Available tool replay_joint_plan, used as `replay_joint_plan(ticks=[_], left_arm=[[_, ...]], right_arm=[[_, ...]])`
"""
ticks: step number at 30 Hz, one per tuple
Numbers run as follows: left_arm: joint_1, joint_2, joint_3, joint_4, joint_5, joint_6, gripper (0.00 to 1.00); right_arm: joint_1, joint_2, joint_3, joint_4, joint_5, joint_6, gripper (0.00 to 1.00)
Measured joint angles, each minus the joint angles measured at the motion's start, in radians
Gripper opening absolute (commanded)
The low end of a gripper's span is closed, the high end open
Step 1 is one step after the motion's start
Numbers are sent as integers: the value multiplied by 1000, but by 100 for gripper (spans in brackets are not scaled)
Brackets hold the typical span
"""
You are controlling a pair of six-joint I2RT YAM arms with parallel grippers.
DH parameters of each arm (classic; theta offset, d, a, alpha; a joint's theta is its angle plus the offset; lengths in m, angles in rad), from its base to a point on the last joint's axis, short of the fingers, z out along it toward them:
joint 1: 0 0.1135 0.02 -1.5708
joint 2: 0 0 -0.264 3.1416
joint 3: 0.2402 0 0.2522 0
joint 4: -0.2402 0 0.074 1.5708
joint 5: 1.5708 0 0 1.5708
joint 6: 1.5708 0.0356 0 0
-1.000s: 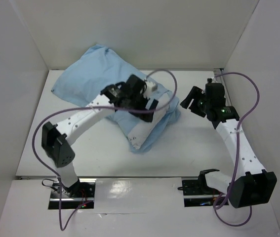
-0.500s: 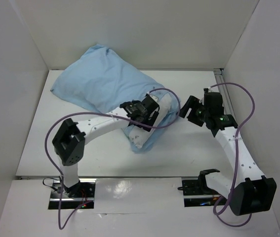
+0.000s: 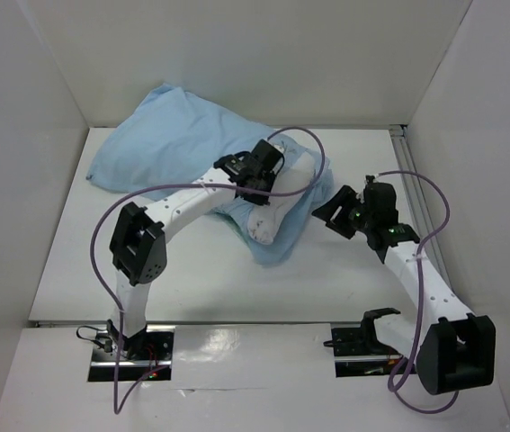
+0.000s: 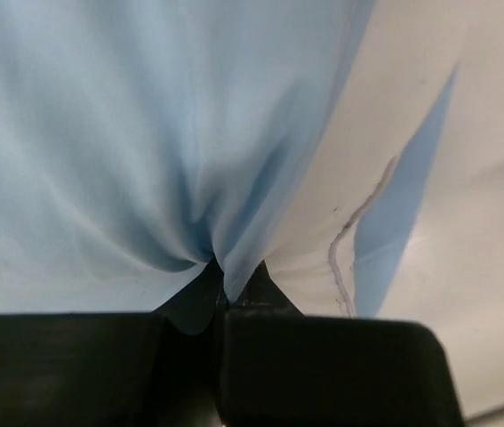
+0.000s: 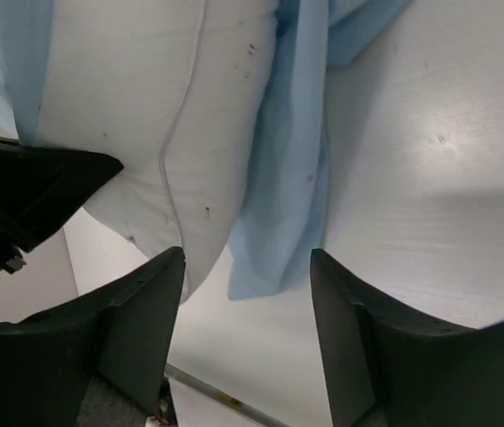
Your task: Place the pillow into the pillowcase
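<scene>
The pillowcase [image 3: 183, 153], light blue, lies at the back left with the pillow inside it. The pillow's white end [image 3: 268, 220] sticks out of the opening toward the front. My left gripper [image 3: 263, 184] sits on top near that opening. In the left wrist view it [image 4: 225, 289] is shut on a pinched fold of the pillowcase [image 4: 145, 133], with the bare pillow [image 4: 385, 133] to the right. My right gripper [image 3: 325, 214] stands open just right of the opening. Its wrist view shows the jaws [image 5: 247, 302] spread above the pillow's end [image 5: 145, 116] and the pillowcase's hanging edge [image 5: 287, 178].
White walls enclose the table on the left, back and right. A metal rail [image 3: 416, 198] runs along the right wall. Purple cables [image 3: 313, 157] loop over both arms. Bare white tabletop [image 3: 192, 270] lies in front of the pillow.
My left gripper went from open to shut on the pillowcase near its opening. The right gripper moved forward and left toward the pillow's exposed end. The cloth shifted slightly.
</scene>
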Motion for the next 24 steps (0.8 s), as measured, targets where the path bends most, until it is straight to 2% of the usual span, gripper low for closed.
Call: replay_joint_plan(ticks=[2, 4, 6, 8, 11, 15, 24], left_arm=[[43, -2, 36, -21, 95, 4, 0], [95, -3, 78, -45, 209, 5, 0], [145, -4, 117, -63, 313, 6, 0], [188, -6, 140, -71, 405, 6, 0], [243, -20, 151, -80, 535, 2, 0], [292, -32, 161, -82, 656, -1, 0], [320, -32, 169, -80, 752, -2, 0]], right_arm=[[16, 16, 0, 67, 12, 32, 57], [45, 38, 0, 142, 26, 63, 43], [66, 73, 0, 212, 39, 98, 34], [85, 124, 1, 280, 55, 130, 30], [111, 213, 10, 365, 98, 167, 30], [140, 341, 46, 447, 129, 196, 40], [156, 541, 167, 559, 210, 233, 48]])
